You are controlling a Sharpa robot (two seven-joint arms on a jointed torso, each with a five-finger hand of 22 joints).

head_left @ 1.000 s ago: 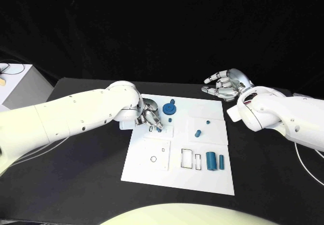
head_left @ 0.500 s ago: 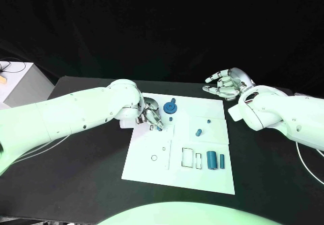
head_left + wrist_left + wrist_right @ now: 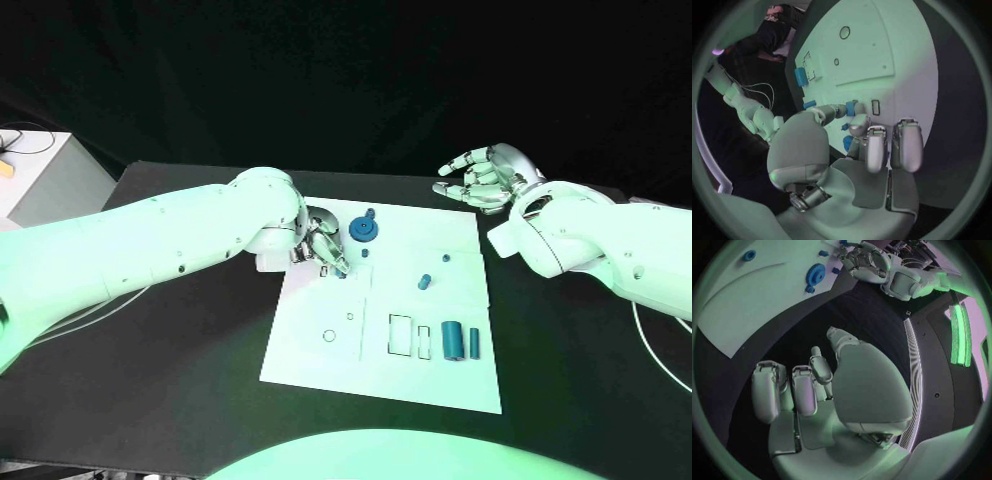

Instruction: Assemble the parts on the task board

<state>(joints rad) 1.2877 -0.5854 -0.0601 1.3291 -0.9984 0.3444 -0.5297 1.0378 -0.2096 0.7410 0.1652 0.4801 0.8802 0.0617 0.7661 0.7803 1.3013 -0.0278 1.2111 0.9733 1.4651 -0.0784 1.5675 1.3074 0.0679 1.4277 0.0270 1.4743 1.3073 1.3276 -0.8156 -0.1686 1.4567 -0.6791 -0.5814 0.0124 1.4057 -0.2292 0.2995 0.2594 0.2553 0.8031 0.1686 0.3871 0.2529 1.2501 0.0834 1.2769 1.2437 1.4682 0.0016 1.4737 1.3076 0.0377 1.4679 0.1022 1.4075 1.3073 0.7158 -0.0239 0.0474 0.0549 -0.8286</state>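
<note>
So the black table [image 3: 173,400] takes up most of the scene, with the white task board [image 3: 433,385] lying flat in the middle of it. The left arm [image 3: 130,255] reaches in over the table, and the right arm [image 3: 606,245] comes in from the other side.

The left hand [image 3: 320,250] is over the board's far-left corner region, fingers curled in. In the left wrist view the fingertips [image 3: 856,107] are pinching a small blue part [image 3: 851,108] above the board surface, so it's grasping that. The right hand [image 3: 483,180] sits off the board past its far right corner, above the table, fingers loosely curled and apart with nothing in them, so released.

Parts on the board: a round blue gear [image 3: 364,231] near the far edge, just beside the left hand. A blue cylinder [image 3: 453,342] and a thinner blue bar [image 3: 473,345] stand side by side near the right edge. A small blue peg [image 3: 424,282] sits mid-board, with a tinier blue bit [image 3: 446,259] just beyond it.
</note>
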